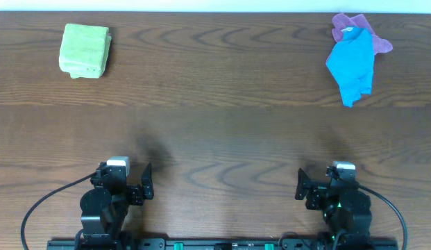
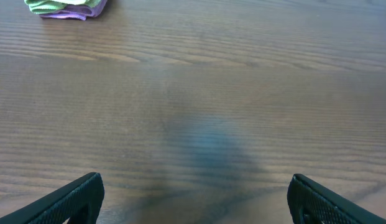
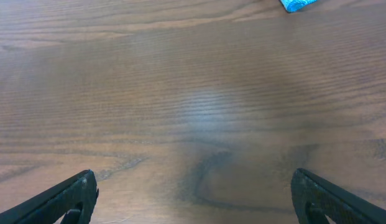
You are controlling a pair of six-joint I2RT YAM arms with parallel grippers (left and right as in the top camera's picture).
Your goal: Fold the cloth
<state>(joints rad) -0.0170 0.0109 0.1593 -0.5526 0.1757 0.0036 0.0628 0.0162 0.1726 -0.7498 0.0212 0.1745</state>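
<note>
Blue cloth (image 1: 351,61) crumpled far right; L claw (image 2: 196,186) & R claw (image 3: 193,183) wide open, empty.

Looks out low over a brown wood-grain tabletop (image 2: 255,74), filling nearly the whole frame. Shows two dark fingers (image 2: 71,200), one in the lower left corner and one in the lower right, set wide apart, with wood grain showing between. Catches a soft, blurred shadow (image 2: 208,146) on the wood at the centre, just above that gap. Finds a green cloth (image 2: 56,5) in the upper left corner, cut by the top edge, lying on a lilac layer (image 2: 81,14) peeking out along its lower right side.
</note>
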